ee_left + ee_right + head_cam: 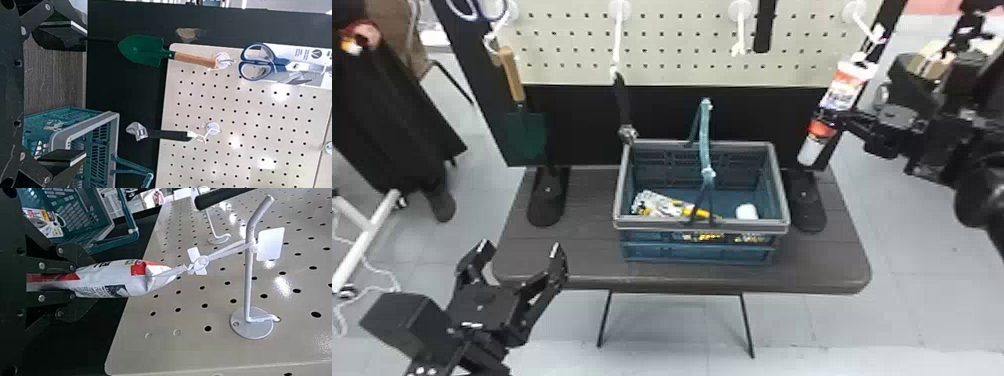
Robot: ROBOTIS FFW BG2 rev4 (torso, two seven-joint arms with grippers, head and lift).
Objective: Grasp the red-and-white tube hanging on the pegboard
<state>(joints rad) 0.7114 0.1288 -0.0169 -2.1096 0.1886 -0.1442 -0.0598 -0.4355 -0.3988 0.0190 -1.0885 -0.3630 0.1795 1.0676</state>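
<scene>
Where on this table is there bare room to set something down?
Bare tabletop lies left of the basket, in front of the left stand foot, and right of it, before the right foot. The strip along the front edge is narrow; behind the basket is crowded.

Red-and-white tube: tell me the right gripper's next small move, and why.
Probably ease the red-and-white tube outward along the white hook, towards its angled tip. The right gripper looks shut on the tube's lower part, fingers against both sides, yet the white tie at its top end is looped over the hook, so the tube hangs tethered to the pegboard.
</scene>
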